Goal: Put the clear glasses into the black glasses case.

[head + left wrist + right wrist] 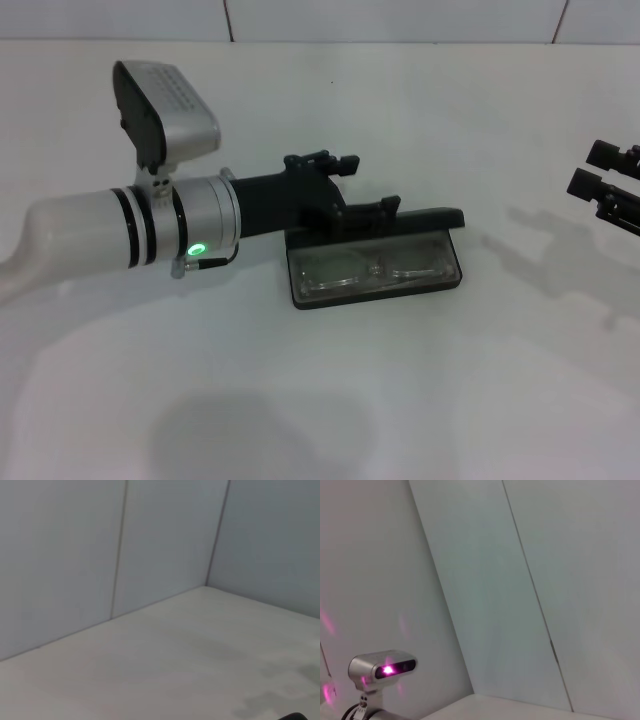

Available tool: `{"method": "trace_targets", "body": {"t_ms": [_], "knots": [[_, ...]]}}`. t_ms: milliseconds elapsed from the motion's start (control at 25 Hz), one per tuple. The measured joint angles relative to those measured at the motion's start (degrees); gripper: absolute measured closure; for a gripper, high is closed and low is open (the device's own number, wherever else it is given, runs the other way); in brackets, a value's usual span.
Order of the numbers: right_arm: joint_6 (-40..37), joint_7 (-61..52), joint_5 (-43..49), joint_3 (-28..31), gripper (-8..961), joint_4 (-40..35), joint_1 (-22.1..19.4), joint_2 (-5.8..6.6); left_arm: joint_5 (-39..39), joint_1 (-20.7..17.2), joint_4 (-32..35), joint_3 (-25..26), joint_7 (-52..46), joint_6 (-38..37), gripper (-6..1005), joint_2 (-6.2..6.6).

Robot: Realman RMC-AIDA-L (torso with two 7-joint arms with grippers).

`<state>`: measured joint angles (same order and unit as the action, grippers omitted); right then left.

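Observation:
In the head view the black glasses case (448, 277) lies open in the middle of the table, its lid (430, 218) raised along the far edge. The clear glasses (365, 270) lie inside the case's tray. My left gripper (377, 181) reaches in from the left, just behind and above the lid. It is open, with one finger (372, 206) close against the lid's top edge and the other (322, 160) farther back. My right gripper (597, 168) hangs at the far right edge, open and holding nothing.
The white table (400, 400) runs back to a tiled wall (400, 18). The left wrist view shows only the table and the wall panels (160, 545). In the right wrist view is a wall and the left arm's camera housing (382, 669).

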<state>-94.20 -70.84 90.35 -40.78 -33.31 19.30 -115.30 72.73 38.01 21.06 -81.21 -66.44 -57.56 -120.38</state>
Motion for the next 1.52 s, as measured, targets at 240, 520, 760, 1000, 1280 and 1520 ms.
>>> {"method": "trace_targets", "body": {"t_ms": [240, 520, 760, 1000, 1280, 1520], "knots": [[0.39, 0.01, 0.0, 0.0, 332, 0.0, 0.09, -0.14, 0.13, -0.39, -0.41, -2.03, 3.34, -0.21, 167, -0.12], [0.43, 0.0, 0.0, -0.05, 321, 0.97, 0.54, -0.18, 0.16, -1.73, -0.7, -3.3, 5.1, -0.01, 166, -0.12], [-0.79, 0.6, 0.0, -1.22, 311, 1.18, 0.77, -0.11, -2.18, -4.02, 1.38, -3.18, 5.62, -6.22, 167, 0.13], [-8.04, 5.39, 0.0, -3.99, 302, 0.36, 1.44, 0.07, -5.17, -8.47, 6.89, -2.68, 6.42, -24.53, 166, 1.89], [-13.65, 7.71, 0.0, -9.4, 175, -2.73, 2.72, 0.1, -5.2, -12.54, 8.78, -2.64, 12.12, -41.52, 167, 4.68], [-13.37, 12.56, 0.01, -15.67, 84, -2.24, 3.84, -0.33, -5.26, -14.86, 8.76, -2.64, 13.93, -42.7, 167, 4.98]]}}
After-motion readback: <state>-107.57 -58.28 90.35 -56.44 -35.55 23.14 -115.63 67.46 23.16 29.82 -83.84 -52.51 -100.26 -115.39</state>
